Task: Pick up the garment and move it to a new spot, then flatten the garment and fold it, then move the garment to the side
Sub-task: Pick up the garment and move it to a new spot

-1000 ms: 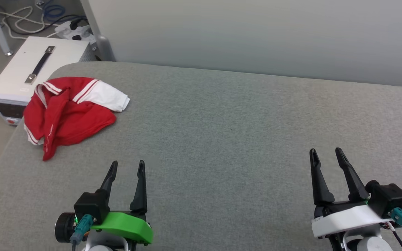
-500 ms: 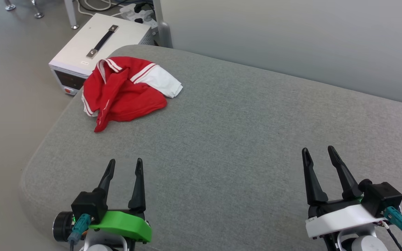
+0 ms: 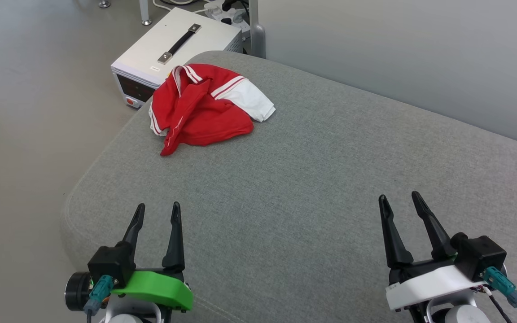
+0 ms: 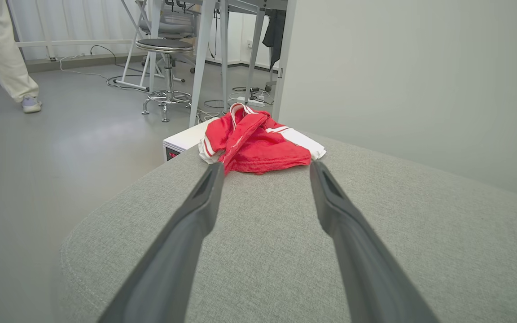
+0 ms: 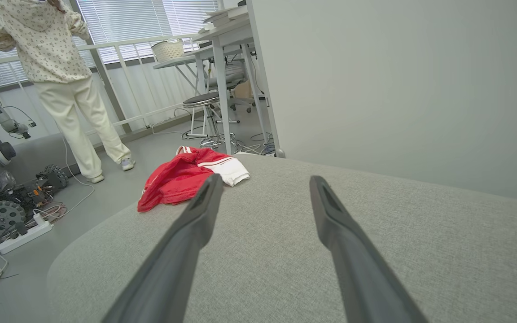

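The garment [image 3: 200, 110] lies crumpled at the far left corner of the grey padded surface [image 3: 312, 170], red with a white sleeve and striped trim; its lettering is hidden. The left wrist view has the garment [image 4: 258, 141] straight ahead past its fingers, and the right wrist view has the garment [image 5: 186, 177] ahead to the left. My left gripper [image 3: 156, 211] hovers open near the front left edge, well short of it. My right gripper [image 3: 398, 200] is open at the front right. Nothing sits between either pair of fingers.
A white instrument box [image 3: 177, 49] with a black handle stands on the floor just beyond the garment's corner. A pale wall [image 3: 397, 54] runs behind the surface. A person [image 5: 65, 76] stands on the floor to the left, near a stool [image 4: 164, 67], cables and desk legs.
The head camera has turned left, so the whole picture has shifted right and more floor shows. The garment lies as before, and both grippers stay open.
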{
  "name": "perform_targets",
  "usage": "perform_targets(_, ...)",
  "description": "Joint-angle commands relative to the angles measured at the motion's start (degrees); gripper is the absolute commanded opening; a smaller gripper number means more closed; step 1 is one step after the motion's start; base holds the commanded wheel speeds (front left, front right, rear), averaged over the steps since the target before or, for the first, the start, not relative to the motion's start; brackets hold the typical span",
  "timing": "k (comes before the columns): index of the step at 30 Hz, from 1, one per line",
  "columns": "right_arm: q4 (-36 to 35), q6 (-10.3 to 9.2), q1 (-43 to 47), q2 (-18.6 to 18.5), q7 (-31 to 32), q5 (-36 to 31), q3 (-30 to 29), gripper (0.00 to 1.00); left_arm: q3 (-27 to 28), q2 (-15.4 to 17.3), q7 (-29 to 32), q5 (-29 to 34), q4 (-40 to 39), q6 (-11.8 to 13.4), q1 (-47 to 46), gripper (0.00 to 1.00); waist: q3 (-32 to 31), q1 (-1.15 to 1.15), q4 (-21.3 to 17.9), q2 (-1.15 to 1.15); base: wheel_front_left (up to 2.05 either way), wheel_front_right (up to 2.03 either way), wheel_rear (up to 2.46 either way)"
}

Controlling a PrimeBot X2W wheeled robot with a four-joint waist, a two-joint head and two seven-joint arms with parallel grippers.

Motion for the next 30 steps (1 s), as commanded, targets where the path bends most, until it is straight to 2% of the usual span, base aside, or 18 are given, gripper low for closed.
perform_targets(1,0.2,-0.06,-0.6,-0.1,-0.3,-0.4,0.1,1.00,0.0,-0.2,-0.3,-0.3,-0.4,0.0,0.4,1.00,0.1,0.00,0.2,0.00,0.00,0.00,0.00)
perform_targets(13,-0.4,-0.06,-1.2,-0.1,-0.3,-1.0,0.6,1.00,1.4,-0.2,-0.3,-0.7,-0.7,0.2,-0.3,1.00,2.0,0.00,-0.9,0.00,0.00,0.00,0.00)
perform_targets(19,-0.9,-0.06,-2.8,-0.4,-0.3,-3.4,1.6,1.00,4.4,-0.2,-0.3,-1.4,0.7,-1.4,-4.0,1.00,6.4,0.00,-3.4,0.00,0.00,0.00,0.00)
perform_targets(22,-1.7,-0.06,-3.6,-1.1,0.2,-3.9,1.8,1.00,5.9,0.3,-0.3,-2.1,4.0,-2.8,-7.4,1.00,9.0,0.00,-4.6,0.00,0.00,0.00,0.00)
perform_targets(26,-4.4,-0.06,-5.3,-2.3,1.5,-3.7,2.1,1.00,6.0,4.4,0.9,-4.3,10.3,-4.3,-15.3,1.00,12.9,0.00,-6.5,0.00,0.00,0.00,0.00)
perform_targets(30,-7.9,-0.06,-6.9,-3.9,3.5,-4.0,2.6,1.00,5.5,9.4,9.0,-8.4,15.1,-4.8,-25.2,1.00,16.8,0.00,-8.2,0.00,0.00,0.00,0.00)
